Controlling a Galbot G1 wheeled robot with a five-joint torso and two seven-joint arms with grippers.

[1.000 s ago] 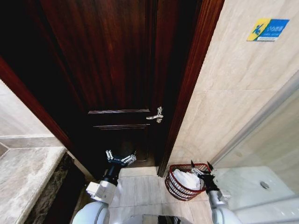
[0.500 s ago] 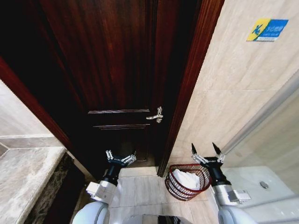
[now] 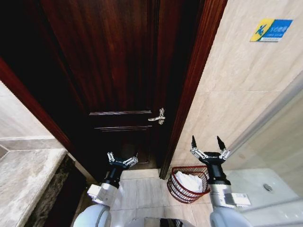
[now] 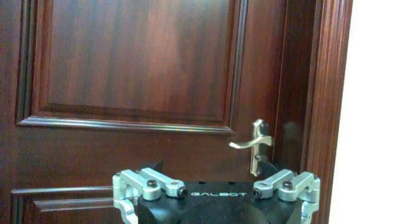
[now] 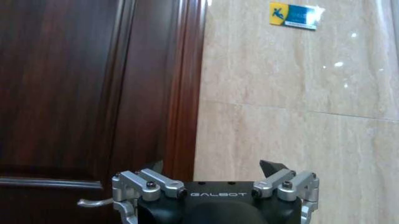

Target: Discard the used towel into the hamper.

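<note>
Looking down from the head camera, you have the hamper (image 3: 189, 183) on the pale tiled floor (image 3: 142, 191), standing at the foot of the dark wooden door frame (image 3: 191, 90) and close against the beige stone wall (image 3: 246, 80). A white towel (image 3: 190, 181) lies bunched inside it, below the reddish wire rim.

Your right gripper (image 3: 207, 144) is raised above and just to the right of the hamper, pointing up toward the wall, with its fingers (image 3: 193, 142) spread wide apart and nothing between them. In the right wrist view the same gripper (image 5: 212, 167) faces the edge of the door frame and the wall, where a small blue and yellow sign (image 5: 295, 15) sits high up; the dark fingertips are apart there too.

Your left gripper (image 3: 122, 159) is held low in front of the dark wooden door (image 3: 109, 71), well apart from the hamper, with the fingers open and empty. From the left wrist view, that gripper (image 4: 215, 170) looks straight at the panelled door, and the silver lever handle (image 4: 254, 143) sits just above its right-hand knuckle near the frame.

To your left, a grey stone ledge (image 3: 26, 182) runs along the edge of the head view. On your right, a glass panel (image 3: 277, 156) meets the wall beside the hamper
</note>
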